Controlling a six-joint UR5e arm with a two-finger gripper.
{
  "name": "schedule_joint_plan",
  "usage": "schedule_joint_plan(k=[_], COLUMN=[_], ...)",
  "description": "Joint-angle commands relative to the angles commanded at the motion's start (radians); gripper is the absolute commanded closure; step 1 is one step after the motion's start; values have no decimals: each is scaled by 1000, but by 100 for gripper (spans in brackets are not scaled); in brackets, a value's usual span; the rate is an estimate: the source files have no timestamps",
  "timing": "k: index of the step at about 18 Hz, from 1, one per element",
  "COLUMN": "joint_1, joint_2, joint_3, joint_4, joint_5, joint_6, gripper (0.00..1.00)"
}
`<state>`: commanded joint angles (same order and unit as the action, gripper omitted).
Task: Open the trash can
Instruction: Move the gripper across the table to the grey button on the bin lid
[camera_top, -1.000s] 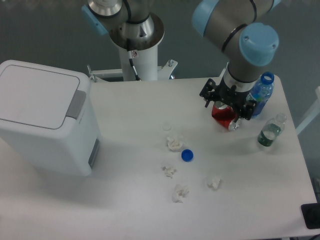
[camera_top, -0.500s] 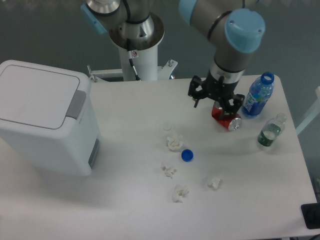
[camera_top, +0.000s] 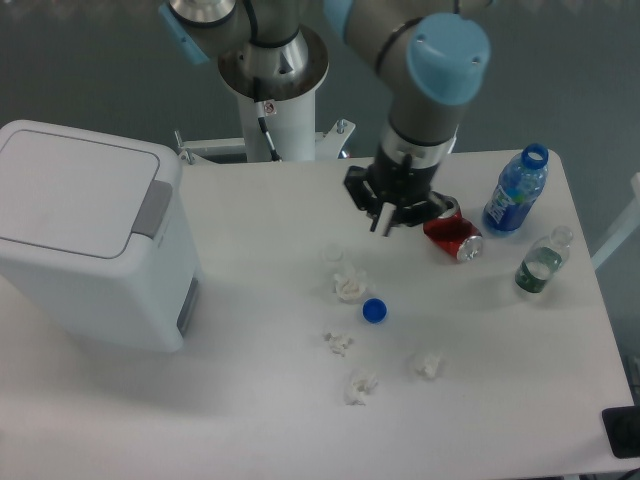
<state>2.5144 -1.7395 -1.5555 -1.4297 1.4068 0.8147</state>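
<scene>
Trash can (camera_top: 90, 235) standing at the left edge of the surface (camera_top: 270, 420), lid shut. Tool (camera_top: 385, 210) hangs near the far edge beside a red can (camera_top: 453, 234), well apart from the bin; whether its fingers are spread cannot be told. Bin is probably rigid, light, smooth plastic; pressing the grey button strip (camera_top: 153, 207) beside the lid likely releases it.

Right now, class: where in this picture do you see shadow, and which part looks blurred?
In the fixed camera view, light is even and soft; the trash can casts a faint shadow onto the table to its right, the gripper looks slightly motion-smeared, and the crushed red can beside it stays sharp.
</scene>
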Motion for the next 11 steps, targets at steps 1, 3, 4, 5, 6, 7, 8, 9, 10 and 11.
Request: schedule_joint_plan(k=[1, 3, 4, 5, 6, 7, 8, 9, 10, 11], joint_1=[-11, -12, -12, -14, -25, -41, -61, -75, -88, -97], joint_2=[-2, 0, 0, -3, -5, -5, -2, 4, 8, 9], joint_3=[2, 8, 11, 11, 12, 20, 25, 26, 32, 47], joint_4=[2, 3, 3, 3, 3, 2, -3, -3, -3, -5], joint_5=[-17, -61, -90, -113, -126, -127, -127, -134, -152, -179], joint_6=[-20, -42, -45, -45, -46, -49, -61, -80, -106, -138], gripper=[100, 100, 100, 100, 100, 100, 100, 100, 100, 100])
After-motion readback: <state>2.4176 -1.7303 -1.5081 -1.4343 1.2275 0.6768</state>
